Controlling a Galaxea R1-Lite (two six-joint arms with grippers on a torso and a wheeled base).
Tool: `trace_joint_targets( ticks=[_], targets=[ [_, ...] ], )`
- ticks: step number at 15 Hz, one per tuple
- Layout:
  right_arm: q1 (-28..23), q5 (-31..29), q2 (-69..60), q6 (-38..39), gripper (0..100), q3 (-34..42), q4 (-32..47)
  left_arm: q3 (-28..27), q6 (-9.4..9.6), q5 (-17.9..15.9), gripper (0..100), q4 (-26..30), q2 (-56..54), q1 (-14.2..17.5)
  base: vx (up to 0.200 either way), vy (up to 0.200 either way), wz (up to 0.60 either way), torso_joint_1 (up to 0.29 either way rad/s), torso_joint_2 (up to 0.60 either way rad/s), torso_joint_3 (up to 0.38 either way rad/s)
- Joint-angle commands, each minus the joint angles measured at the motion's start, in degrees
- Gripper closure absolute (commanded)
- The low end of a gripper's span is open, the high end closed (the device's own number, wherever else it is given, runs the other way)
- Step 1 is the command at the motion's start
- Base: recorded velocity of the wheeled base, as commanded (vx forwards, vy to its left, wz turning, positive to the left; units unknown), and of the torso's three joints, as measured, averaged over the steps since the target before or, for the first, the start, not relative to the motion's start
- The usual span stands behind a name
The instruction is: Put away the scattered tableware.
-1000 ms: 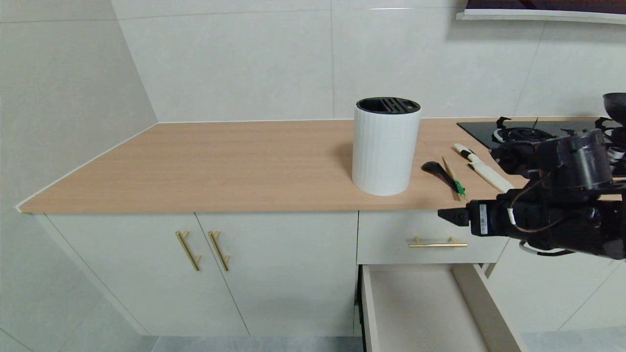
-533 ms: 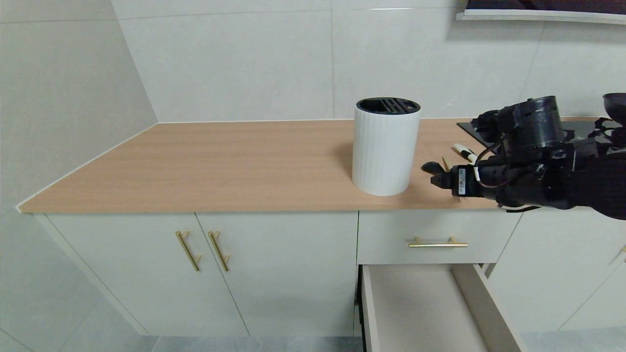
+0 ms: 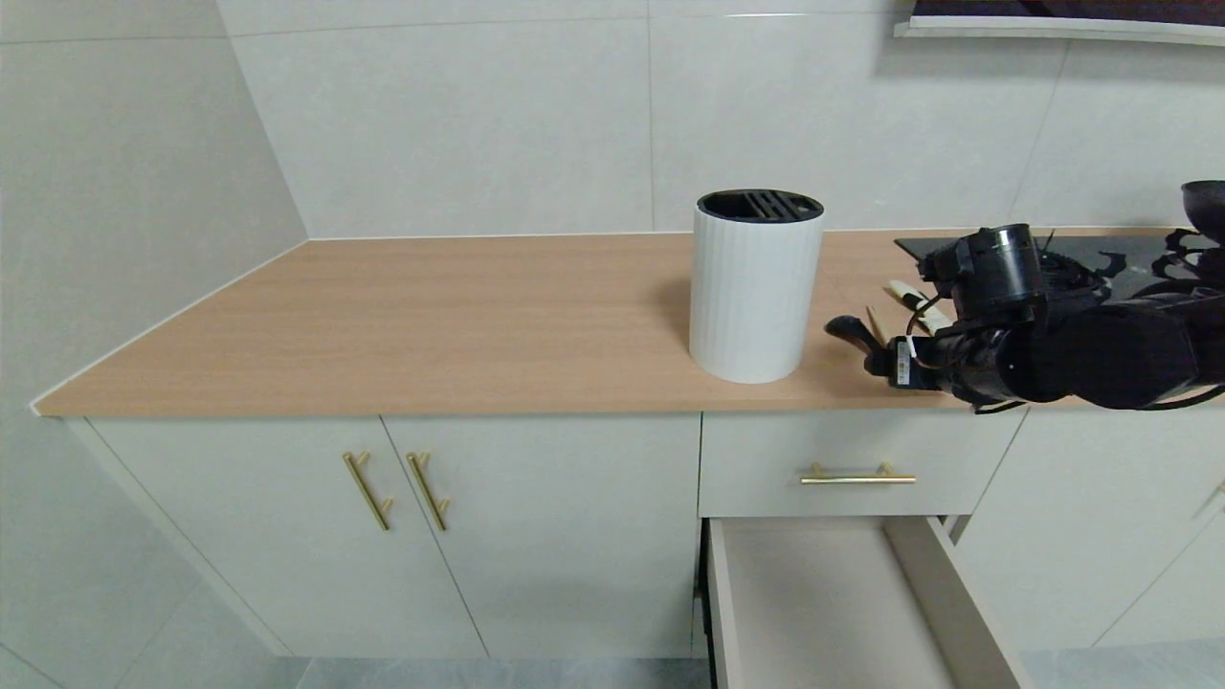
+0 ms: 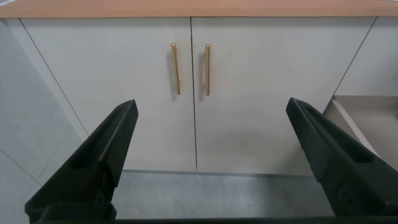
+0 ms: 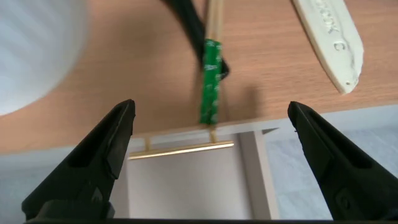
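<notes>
The right claw [image 3: 876, 364] has come in over the worktop [image 3: 459, 325] at about the same height. It has swung in toward the tableware lying right of the holder [image 3: 756, 287]. In the earliest frame it is out in front of the worktop edge, right of the holder. Half a second ago it is beside the holder with its tip close to the spoon [image 3: 850, 330]. Now the wrist sits lower and the tip has drawn slightly away from the holder.

The claw's fingers stand apart, with nothing gripped. In the right wrist view the green-banded near end of the chopsticks [image 5: 210, 87] lies between them, at the worktop's front edge. I judge that the approach is nearly done and the chopsticks are the first pick. What remains is to lower and close on them.

Nothing is put away yet. The spoon lies just right of the holder with its handle crossing under the chopsticks, and the knife [image 3: 909, 295] lies farther right of both. All three rest where the earlier frames show them, and the holder has not moved either. The drawer below and right of the holder is pulled out.

The left claw [image 4: 211, 102] is also apart and holds nothing. It faces the doors [image 4: 186, 118] below and left of the holder.
</notes>
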Motion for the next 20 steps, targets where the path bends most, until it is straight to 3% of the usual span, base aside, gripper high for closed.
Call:
trace_joint_targets(
  ticks=[1,16,17,20],
  targets=[
    [0.0,0.0,1.5,0.0,0,-0.1,0.0,0.0,-0.02,0.0,0,0.0,0.0,0.0,0.0,0.0,0.0,0.0,0.0,0.0],
    [-1.0,0.2,3.8,0.1,0,-1.3,-0.4,0.0,-0.02,0.0,0,0.0,0.0,0.0,0.0,0.0,0.0,0.0,0.0,0.0],
    [-0.9,0.2,3.8,0.1,100,-1.3,-0.4,0.0,-0.02,0.0,0,0.0,0.0,0.0,0.0,0.0,0.0,0.0,0.0,0.0],
    [-0.9,0.1,3.6,0.1,100,-1.1,-0.4,0.0,-0.02,0.0,0,0.0,0.0,0.0,0.0,0.0,0.0,0.0,0.0,0.0]
  ],
)
